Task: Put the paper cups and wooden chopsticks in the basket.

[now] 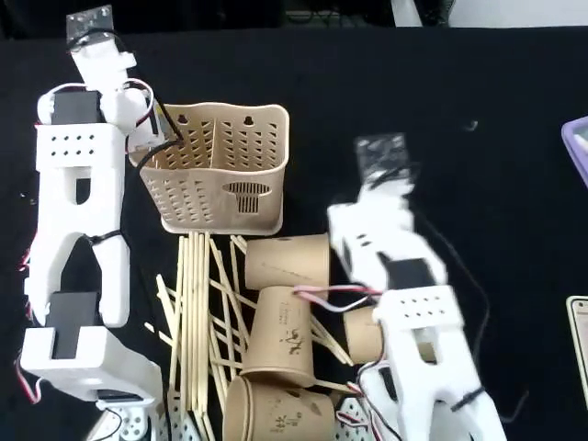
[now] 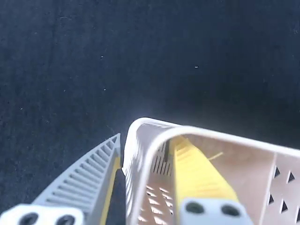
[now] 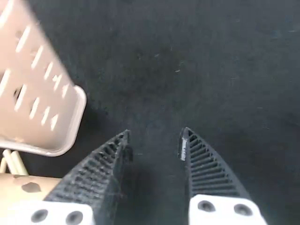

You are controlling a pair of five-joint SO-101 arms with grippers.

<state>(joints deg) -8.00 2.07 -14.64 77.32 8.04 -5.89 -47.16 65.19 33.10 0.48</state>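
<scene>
Left hand (image 2: 146,137) sits astride one corner of the beige perforated plastic basket (image 1: 220,197): one finger inside, one outside, open around the wall as far as I can judge.

Risk 1: a hold there would be on a thin, curved rim, so any pull from me could tilt or drag the basket. It stands upright on the black cloth surface (image 1: 459,92), with none of the task's things in it yet.

Just on my side of the basket, the pale wooden chopsticks (image 1: 195,312) lie in a loose, crossed heap. Some run under the brown paper cups (image 1: 278,335), which all lie on their sides.

Risk 2: lifting a cup may scatter the sticks, or a cup may roll away.

Risk 3: a pink-and-white cable (image 1: 322,292) from my right arm is draped over one cup and could snag it.

Right hand (image 3: 154,136) hangs partly open, holding nothing, over bare surface just beside the basket.
</scene>
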